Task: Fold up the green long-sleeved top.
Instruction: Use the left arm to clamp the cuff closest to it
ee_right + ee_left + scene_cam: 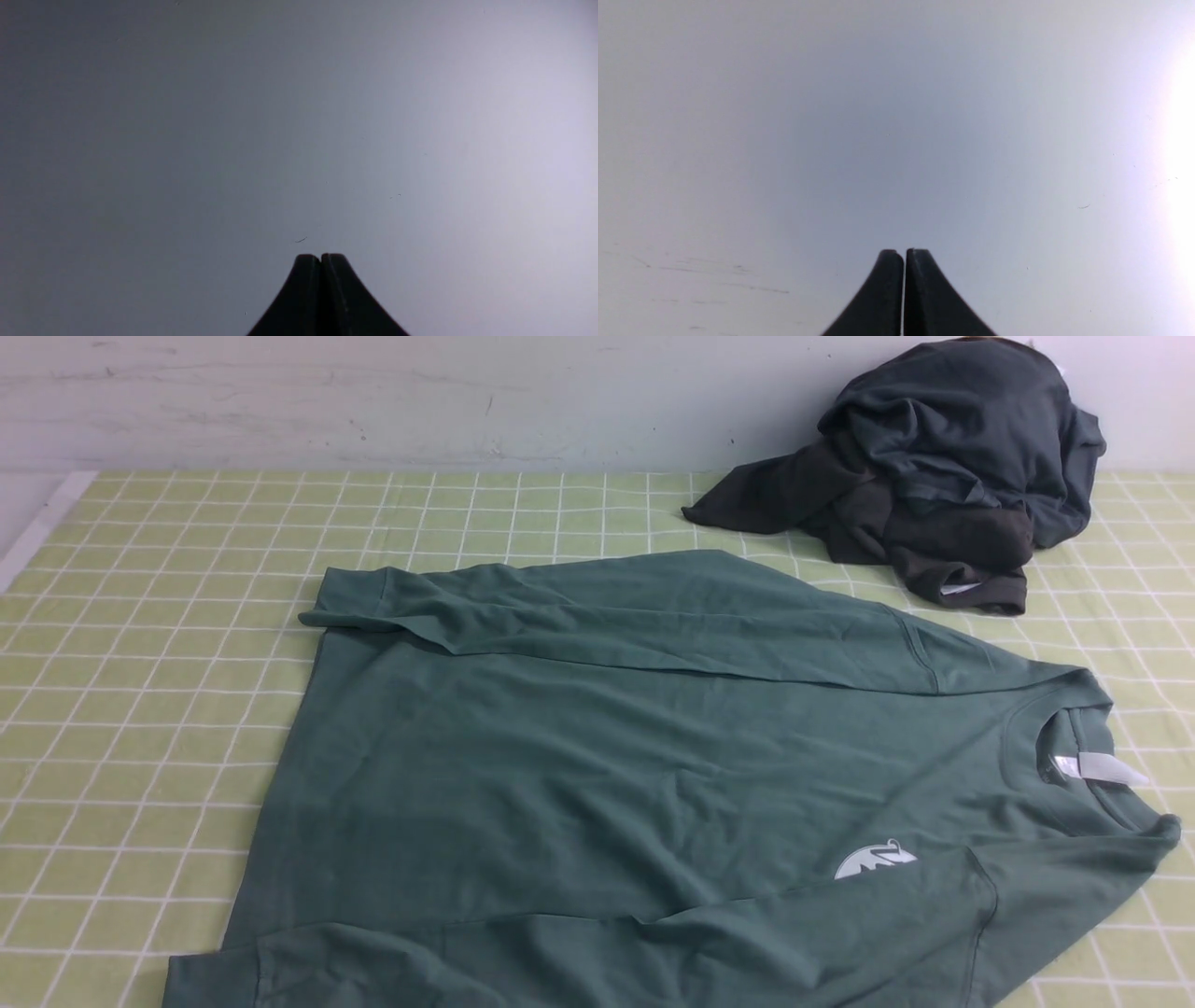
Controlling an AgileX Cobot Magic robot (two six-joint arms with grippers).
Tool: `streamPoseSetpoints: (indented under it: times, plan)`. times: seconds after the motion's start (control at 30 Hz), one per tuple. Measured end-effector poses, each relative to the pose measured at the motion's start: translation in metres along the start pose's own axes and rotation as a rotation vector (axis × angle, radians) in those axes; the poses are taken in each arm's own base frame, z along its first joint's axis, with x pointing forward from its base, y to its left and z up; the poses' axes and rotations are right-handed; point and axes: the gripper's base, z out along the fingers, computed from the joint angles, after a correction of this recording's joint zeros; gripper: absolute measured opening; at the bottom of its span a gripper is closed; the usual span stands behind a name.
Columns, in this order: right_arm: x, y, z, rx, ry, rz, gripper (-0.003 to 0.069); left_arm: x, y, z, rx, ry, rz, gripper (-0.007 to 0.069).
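Flat on the cloth (140,663), the top (597,756) lies spread in the middle and right of the front view, its collar (1055,709) to the right and its hem to the left. It is a dull teal-green knit, soft and matte, with shallow creases across the chest. The far sleeve (607,607) is laid over the body along the far edge, making a long tapering band that ends at the far left. The near sleeve (653,952) lies along the near edge and covers the lower part of a white, rounded logo (873,861). A white label (1102,770) sticks out of the ribbed round collar. The cloth is yellow-green with a grid of thin white lines. At the far right a pile (934,476) of charcoal garments sits crumpled against the pale wall (373,401), apart from the top.

Neither arm shows in the front view. Each wrist view shows a plain grey surface, faintly scratched. The left gripper (904,252) has its black tapered fingers (882,298) pressed together with nothing between them. The right gripper (321,255) is likewise clenched and empty.
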Motion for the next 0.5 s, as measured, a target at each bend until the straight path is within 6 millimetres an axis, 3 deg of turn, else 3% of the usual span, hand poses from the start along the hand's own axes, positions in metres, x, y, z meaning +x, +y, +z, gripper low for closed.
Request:
streamPoseSetpoints:
  times: [0.1,0.2,0.27,0.3,0.33,0.4,0.5]
  plan:
    - [-0.006,-0.001,0.038,-0.022,0.123,-0.060,-0.0016,-0.003,-0.002,0.035,-0.005,0.102,0.042,-0.0004]
    - [0.016,-0.007,0.073,-0.024,0.407,-0.104,-0.0016,0.029,0.005,0.066,-0.044,0.369,0.075,-0.0004]
    - [0.028,-0.009,0.080,-0.017,0.526,-0.110,-0.0016,0.047,0.010,0.072,-0.076,0.512,0.087,-0.0004]
    - [0.043,-0.010,0.085,0.003,0.683,-0.092,-0.0016,0.071,0.017,0.075,-0.138,0.731,0.093,-0.0004]
    - [0.045,-0.010,0.085,0.005,0.702,-0.090,-0.0016,0.075,0.018,0.075,-0.147,0.760,0.091,-0.0004]
    - [0.063,-0.004,0.088,0.006,0.920,-0.078,-0.0016,0.107,0.029,0.070,-0.264,1.118,0.080,-0.0003]
    - [0.086,0.007,0.085,-0.044,1.175,-0.126,-0.0016,0.127,0.032,0.067,-0.303,1.375,0.071,0.0004]
